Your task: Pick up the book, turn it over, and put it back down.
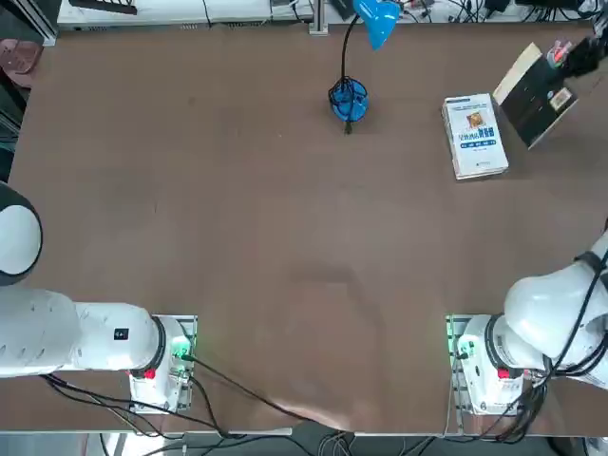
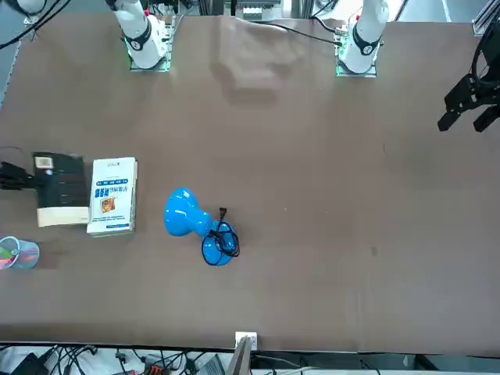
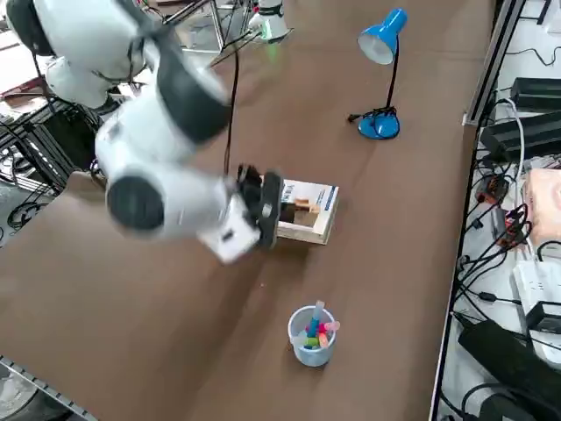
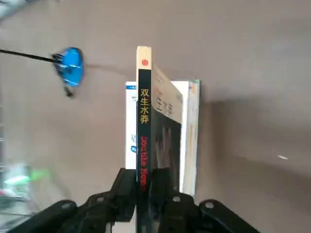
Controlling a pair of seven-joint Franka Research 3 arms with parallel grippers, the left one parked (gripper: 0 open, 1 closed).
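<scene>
the brown table (image 1: 237, 237) took up nearly the whole top view, mostly bare. the right arm (image 3: 166, 189) reached out to the far right corner of the table, its big white joints filling the left of the right side view. the right gripper (image 4: 144, 194) was clenched on the book (image 4: 144, 121), fingers (image 4: 125, 191) pinching it from both faces at one end, seen in the wrist view. the book was off the table and held on edge: black spine with yellow and red lettering facing the wrist camera, cream and dark cover showing at the side. in the top view it sat tilted at the far right edge (image 1: 537, 93), black face and a cream cover band visible, gripper at its outer end (image 1: 578, 59). in the front view the same book was at the far left (image 2: 61, 190), just beside a second book.

the second book (image 1: 474, 135), white cover with blue text and a small orange picture, lay flat on the table just inboard of the held one; in the side view it was directly under/behind the gripper (image 3: 263, 209). whether the two books touched, couldn't tell.

blue desk lamp (image 1: 351, 95) stood near the far edge around mid table, round blue base, thin black stem, blue shade (image 1: 377, 21) leaning toward the far edge, well apart from the books.

small clear cup of coloured pens (image 3: 313, 336) stood near the right table edge, near the books
</scene>
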